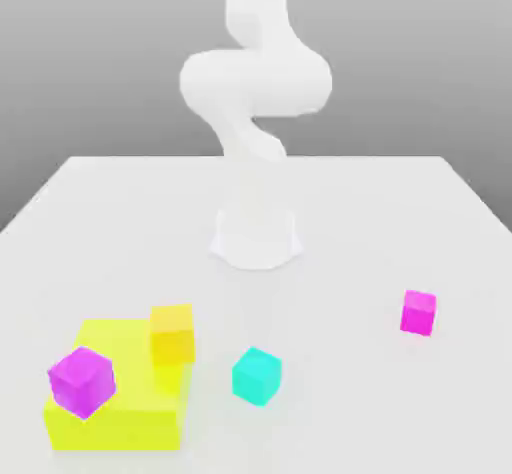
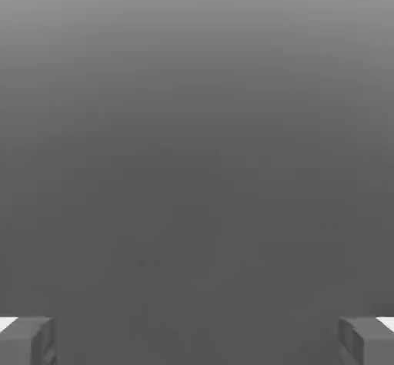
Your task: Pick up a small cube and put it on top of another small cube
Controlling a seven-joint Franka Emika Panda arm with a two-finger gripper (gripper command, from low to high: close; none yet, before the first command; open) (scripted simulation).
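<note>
Gripper [image 2: 197, 342] spread wide, grasping nothing, 1 magenta cube [image 1: 418, 313] well apart from it, on the white table [image 1: 330, 362].

Your arm [image 1: 256, 82] is white nearly all over (so pale that its edges wash out), with smooth, rounded casings. You can see a thick, bulging joint [image 1: 305, 82] like a fat drum laid sideways, a slimmer link [image 1: 238, 132] that narrows below it, and an upright column above with soft, curved sides. Your base [image 1: 256, 240] is the same white, flaring a little at its foot, with faint grey-lilac shading along the rim. Your gripper [image 2: 197, 342] has two blocky dark-grey fingers with squared, stepped ends, each beside a small bright-white patch.
</note>
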